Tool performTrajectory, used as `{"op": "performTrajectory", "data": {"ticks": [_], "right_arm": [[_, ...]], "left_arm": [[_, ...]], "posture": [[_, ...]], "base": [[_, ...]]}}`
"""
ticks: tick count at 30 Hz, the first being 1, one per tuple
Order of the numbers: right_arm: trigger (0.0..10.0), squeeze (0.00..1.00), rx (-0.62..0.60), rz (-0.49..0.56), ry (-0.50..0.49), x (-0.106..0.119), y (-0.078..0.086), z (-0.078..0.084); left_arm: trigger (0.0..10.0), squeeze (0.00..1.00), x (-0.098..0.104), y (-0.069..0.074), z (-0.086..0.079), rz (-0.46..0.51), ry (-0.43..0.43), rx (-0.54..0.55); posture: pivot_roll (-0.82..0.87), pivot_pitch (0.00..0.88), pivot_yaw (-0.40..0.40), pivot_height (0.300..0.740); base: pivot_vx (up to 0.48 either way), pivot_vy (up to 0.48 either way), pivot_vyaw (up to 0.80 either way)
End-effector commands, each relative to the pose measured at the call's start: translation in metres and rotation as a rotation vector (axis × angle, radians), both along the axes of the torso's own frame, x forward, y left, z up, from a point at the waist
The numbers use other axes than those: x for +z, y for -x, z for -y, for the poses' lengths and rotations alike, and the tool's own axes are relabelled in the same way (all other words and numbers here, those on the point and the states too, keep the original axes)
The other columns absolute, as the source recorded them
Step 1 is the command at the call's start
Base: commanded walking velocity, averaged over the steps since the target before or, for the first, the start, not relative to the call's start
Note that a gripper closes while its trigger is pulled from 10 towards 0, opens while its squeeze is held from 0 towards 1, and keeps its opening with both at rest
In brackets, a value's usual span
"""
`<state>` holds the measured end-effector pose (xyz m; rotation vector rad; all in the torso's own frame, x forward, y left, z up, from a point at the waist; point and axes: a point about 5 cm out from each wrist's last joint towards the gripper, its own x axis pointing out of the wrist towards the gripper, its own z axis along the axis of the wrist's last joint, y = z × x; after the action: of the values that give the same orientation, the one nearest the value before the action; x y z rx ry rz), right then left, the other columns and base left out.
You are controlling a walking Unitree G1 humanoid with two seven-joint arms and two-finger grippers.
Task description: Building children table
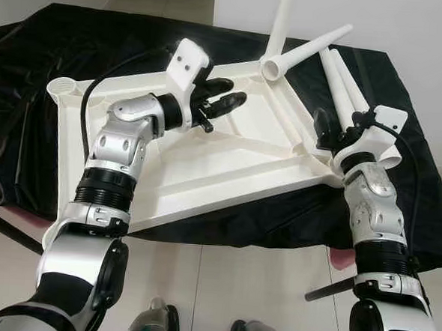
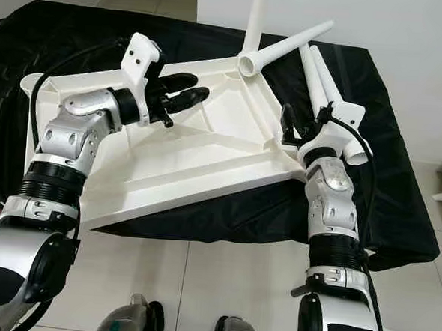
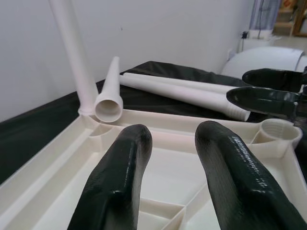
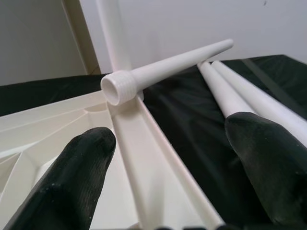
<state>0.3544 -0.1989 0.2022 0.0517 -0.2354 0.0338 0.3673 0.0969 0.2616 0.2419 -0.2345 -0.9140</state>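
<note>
The upturned tabletop (image 1: 228, 166) lies mid-frame on the black counter (image 1: 56, 43); loose legs (image 1: 346, 83) lie at upper right. Left pincer (image 1: 223, 98) and right pincer (image 1: 322, 130) both gape. Legs look light, stiff, slick; grip mid-shaft.

Before me stands a table draped in a black cloth (image 1: 56, 43), with pale floor tiles (image 1: 221, 285) below its near edge. On the cloth lies the white tabletop (image 1: 228, 166), upside down, its ribbed underside facing up. Two loose white legs (image 1: 346, 83) lie side by side on the cloth just beside its right edge. A third leg (image 1: 307, 51) rests tilted across its far corner.
</note>
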Motion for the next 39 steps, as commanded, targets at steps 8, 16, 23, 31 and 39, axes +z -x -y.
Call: {"op": "performTrajectory", "data": {"ticks": [8, 16, 23, 31, 39], "right_arm": [[10.0, 0.00, -0.010, 0.035, 0.037, -0.002, 0.000, -0.010], [10.0, 0.00, -0.005, 0.119, 0.039, 0.011, 0.003, -0.012], [10.0, 0.00, 0.021, 0.121, 0.037, 0.004, 0.011, -0.022], [10.0, 0.00, 0.013, 0.107, 0.016, -0.002, 0.010, -0.022], [10.0, 0.00, 0.024, 0.105, 0.016, -0.002, 0.011, -0.025]], "left_arm": [[10.0, 0.00, 0.002, -0.016, -0.017, 0.089, 0.108, 0.481], [10.0, 0.00, 0.001, -0.012, -0.031, 0.027, 0.325, 0.556], [10.0, 0.00, -0.014, -0.005, -0.057, 0.024, 0.332, 0.741], [10.0, 0.00, -0.028, 0.008, -0.061, 0.063, 0.274, 0.808], [10.0, 0.00, -0.029, 0.013, -0.046, 0.046, 0.259, 0.699]], "posture": [[0.01, 0.071, 0.007, 0.740], [0.00, 0.078, 0.012, 0.740], [0.01, 0.080, 0.001, 0.740], [0.03, 0.075, -0.008, 0.740], [0.03, 0.082, -0.005, 0.740]], "base": [[0.000, 0.000, 0.00], [0.000, 0.000, 0.00], [0.000, 0.000, 0.00], [0.000, 0.000, 0.00], [0.000, 0.000, 0.00]]}}
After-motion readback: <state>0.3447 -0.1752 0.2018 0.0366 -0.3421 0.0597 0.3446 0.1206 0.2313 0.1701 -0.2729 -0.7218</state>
